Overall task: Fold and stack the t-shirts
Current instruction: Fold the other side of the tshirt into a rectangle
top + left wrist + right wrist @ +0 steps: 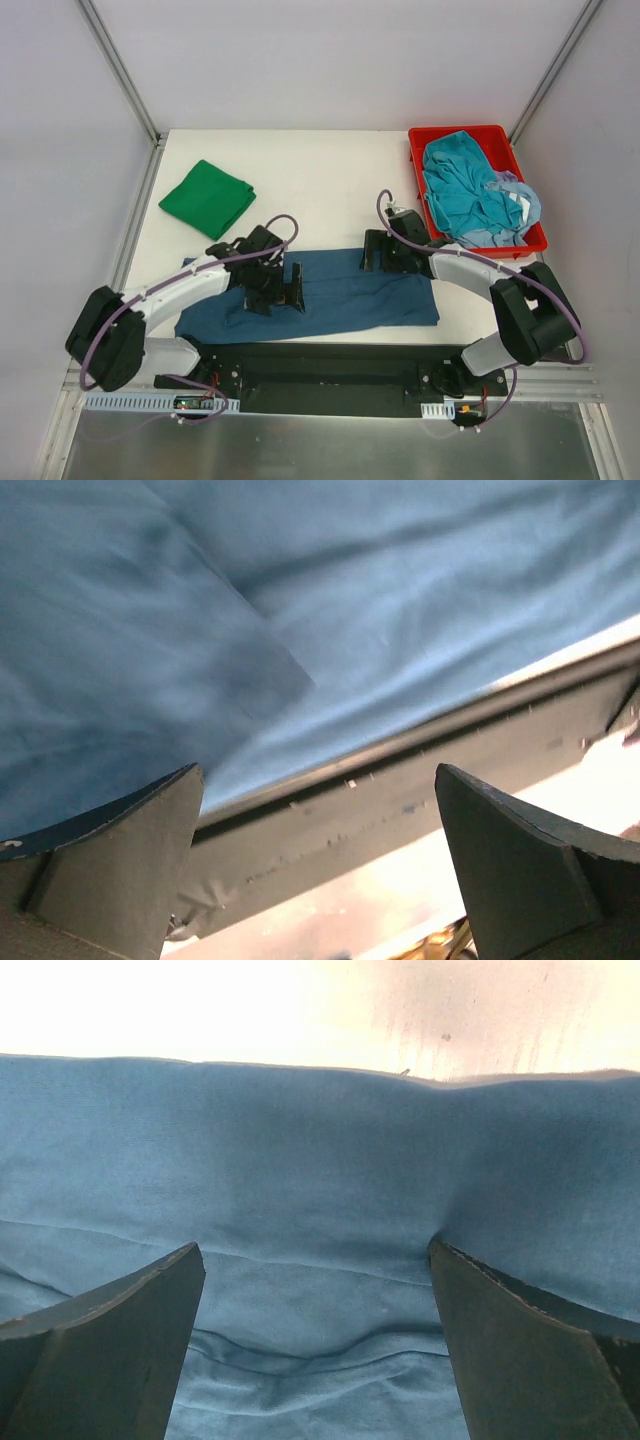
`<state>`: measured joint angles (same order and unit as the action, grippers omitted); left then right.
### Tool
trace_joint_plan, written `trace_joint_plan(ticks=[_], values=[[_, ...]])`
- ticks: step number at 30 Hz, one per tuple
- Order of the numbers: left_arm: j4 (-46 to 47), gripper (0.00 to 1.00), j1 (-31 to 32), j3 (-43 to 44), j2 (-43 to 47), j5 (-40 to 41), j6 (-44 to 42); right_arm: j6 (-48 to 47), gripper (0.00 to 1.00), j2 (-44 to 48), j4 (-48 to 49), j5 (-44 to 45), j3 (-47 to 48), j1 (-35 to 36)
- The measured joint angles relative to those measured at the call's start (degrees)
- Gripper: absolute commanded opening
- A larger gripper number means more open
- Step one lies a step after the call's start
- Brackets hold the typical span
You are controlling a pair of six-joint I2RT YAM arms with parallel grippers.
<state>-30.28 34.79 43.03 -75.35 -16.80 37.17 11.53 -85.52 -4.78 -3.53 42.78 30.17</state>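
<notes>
A dark navy-blue t-shirt (pixel 350 295) lies as a long flat strip across the near half of the table. My left gripper (pixel 283 294) stands open over its left half; in the left wrist view the navy cloth (pixel 330 590) fills the top and the left gripper (pixel 318 772) has nothing between its fingers. My right gripper (pixel 385 254) is open at the shirt's far edge, with its fingertips (pixel 455 1270) down on the navy cloth (pixel 310 1170). A folded bright green t-shirt (pixel 206 197) rests at the back left. Crumpled teal (pixel 460 185) and pale blue (pixel 510 205) t-shirts fill a bin.
The red bin (pixel 455 134) stands at the back right corner. A black mounting rail (pixel 330 365) runs along the table's near edge under the arms. Grey walls with metal posts close the table in on three sides.
</notes>
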Motion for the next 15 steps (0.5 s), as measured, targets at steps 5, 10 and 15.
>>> trace_joint_plan(ticks=[5, 10, 15], values=[[-2.34, 0.99, 5.84, -1.11, 7.34, -2.38, 1.03, -0.04, 0.96, 0.52, -1.29, 0.28, -0.04, -0.09], [-3.93, 0.99, 6.14, -1.09, 10.75, -1.53, 1.14, -0.39, 0.96, 1.51, -3.23, -0.11, -0.11, -0.09], [-7.02, 0.99, 5.16, 0.26, 14.91, 9.92, 4.44, -1.18, 0.96, 2.21, -4.20, -1.77, -0.09, -0.09]])
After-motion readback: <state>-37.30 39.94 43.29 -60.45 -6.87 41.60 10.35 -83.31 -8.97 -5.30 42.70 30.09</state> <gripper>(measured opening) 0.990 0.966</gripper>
